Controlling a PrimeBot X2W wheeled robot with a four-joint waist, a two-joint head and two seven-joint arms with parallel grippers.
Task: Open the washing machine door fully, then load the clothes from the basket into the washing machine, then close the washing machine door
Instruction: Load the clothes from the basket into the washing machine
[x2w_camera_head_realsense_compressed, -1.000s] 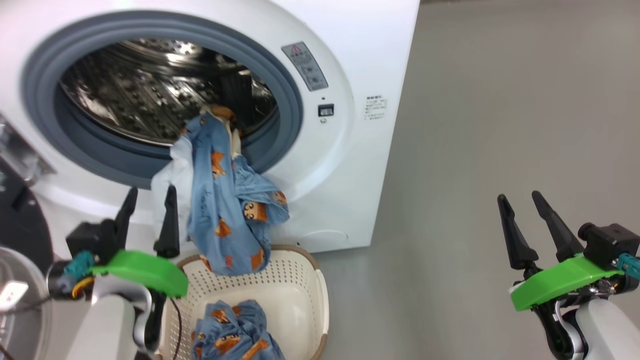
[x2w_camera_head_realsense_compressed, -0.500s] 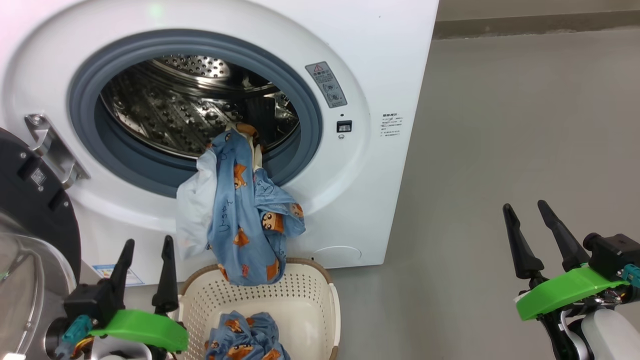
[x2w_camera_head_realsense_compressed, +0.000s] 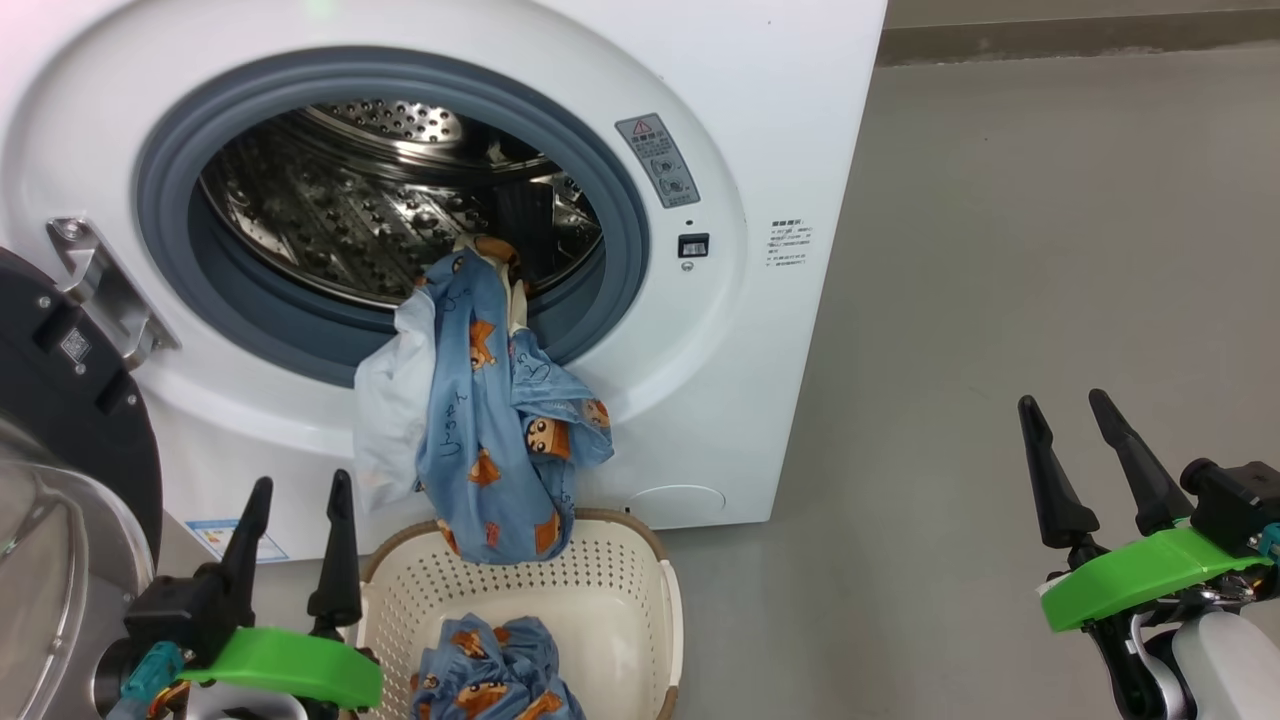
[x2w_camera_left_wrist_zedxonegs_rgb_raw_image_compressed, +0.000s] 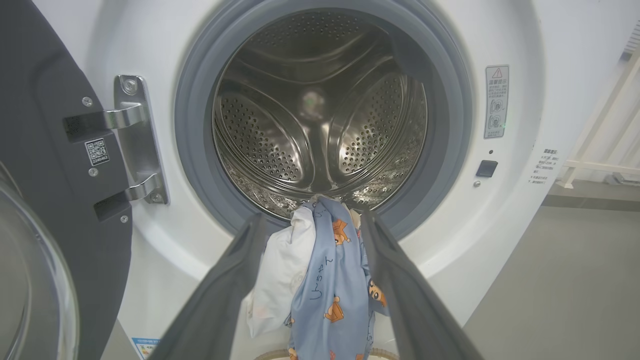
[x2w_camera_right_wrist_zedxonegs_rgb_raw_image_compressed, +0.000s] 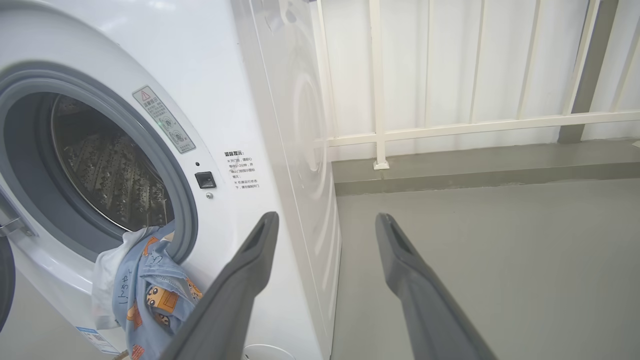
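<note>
Plainly, clothes (x2w_camera_head_realsense_compressed: 480, 420): draped from the washing machine (x2w_camera_head_realsense_compressed: 780, 100) mouth into the basket (x2w_camera_head_realsense_compressed: 665, 590); more lay inside.
Jaws: left gripper (x2w_camera_head_realsense_compressed: 300, 480) and right gripper (x2w_camera_head_realsense_compressed: 1061, 397) stood spread, empty.
Advice: draped piece needed shoving past the rubber ring (x2w_camera_head_realsense_compressed: 165, 220).

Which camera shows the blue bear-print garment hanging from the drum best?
The head view: the light blue bear-print garment shows whole, from the steel perforated drum down to the cream perforated basket. The left wrist view cuts off its lower end; the right wrist view shows it side-on, also cropped.
</note>
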